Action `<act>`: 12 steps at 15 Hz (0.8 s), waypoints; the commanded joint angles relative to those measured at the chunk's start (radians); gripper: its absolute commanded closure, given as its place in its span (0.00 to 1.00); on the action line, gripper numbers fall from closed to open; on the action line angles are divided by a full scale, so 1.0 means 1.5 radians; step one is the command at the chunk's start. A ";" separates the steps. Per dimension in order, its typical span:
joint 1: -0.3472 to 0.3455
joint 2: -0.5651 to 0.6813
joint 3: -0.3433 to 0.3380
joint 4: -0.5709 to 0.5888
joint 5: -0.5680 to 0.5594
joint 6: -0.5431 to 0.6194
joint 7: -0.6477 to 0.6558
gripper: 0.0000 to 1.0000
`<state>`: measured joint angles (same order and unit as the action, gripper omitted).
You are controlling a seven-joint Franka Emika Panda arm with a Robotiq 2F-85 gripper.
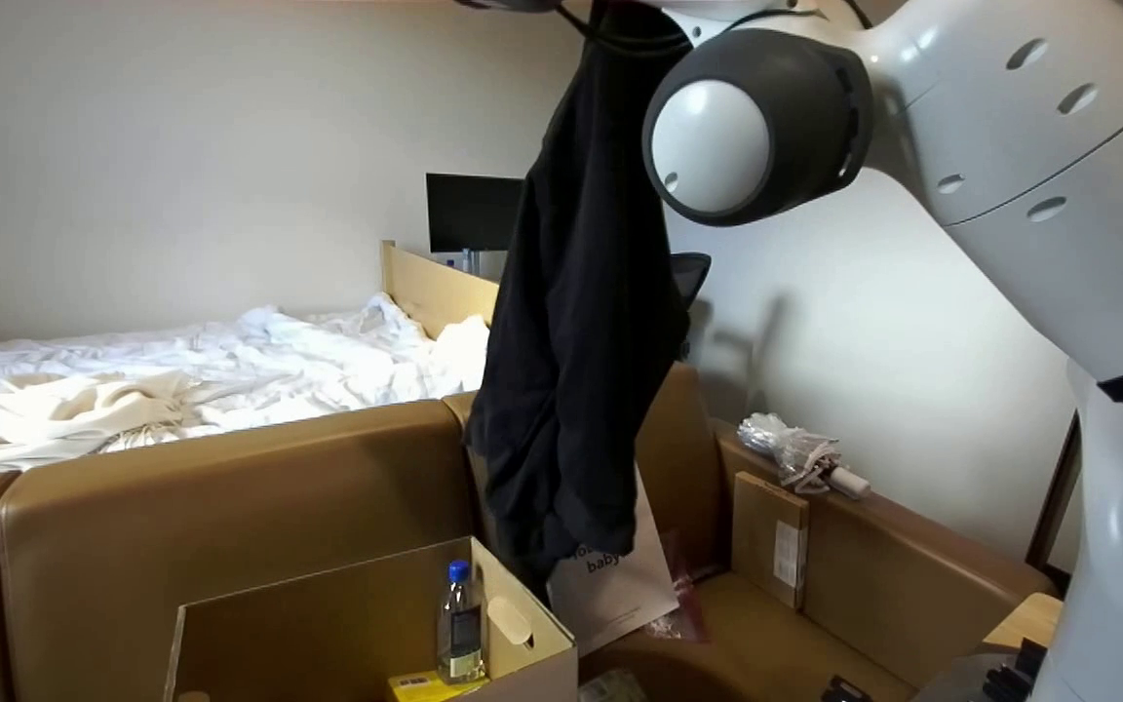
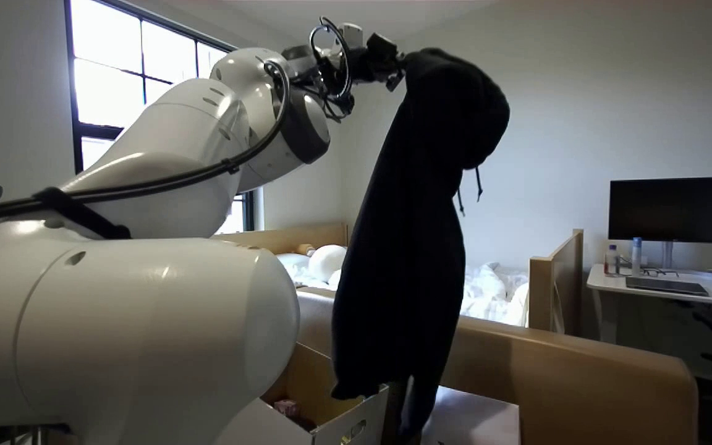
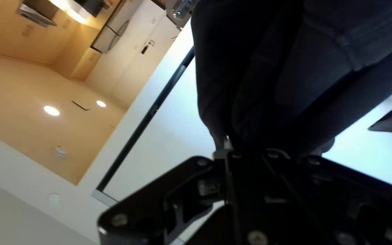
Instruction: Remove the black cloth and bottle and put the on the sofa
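we look first at the gripper [image 2: 399, 67]: its jaws are narrow and they pinch the cloth [image 2: 405, 247], high up, near to its hood. the cloth hangs under it, with the long axis nearly vertical and a little slanting, so the lower end is well apart from the jaws. this is, we think, the relation that counts: the gripper must place not only the part it holds, but also a long soft tail below. the lower end hangs near the box [image 1: 328, 614] and the sign [image 1: 615, 604]; if it touches one of them, we cannot tell. in the box, much lower than the gripper, the bottle [image 1: 461, 629] stands upright by a corner, with a yellow packet [image 1: 420, 687] at its foot; it seems to us that it must wait for its own turn. behind the box we see the sofa [image 1: 230, 517]; its seat lies lower than the cloth and continues beyond the sign, away from the box. we judge that the tail should come over this seat before it goes down; otherwise it can catch on the box's rim. farthest away, we see white bedding [image 1: 308, 356] and the monitor [image 1: 474, 210].
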<state>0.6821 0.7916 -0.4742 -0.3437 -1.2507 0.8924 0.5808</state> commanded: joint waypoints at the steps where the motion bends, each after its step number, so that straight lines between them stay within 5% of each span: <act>1: -0.011 -0.055 -0.016 0.000 -0.101 -0.048 -0.009 0.98; 6: -0.050 -0.058 0.050 0.000 -0.105 -0.115 0.003 0.98; 7: -0.057 -0.053 0.057 -0.001 -0.111 -0.122 0.002 0.69; 12: -0.095 -0.047 0.085 -0.003 -0.104 -0.127 0.087 0.43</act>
<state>0.5739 0.7277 -0.3757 -0.3489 -1.3885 0.7091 0.6452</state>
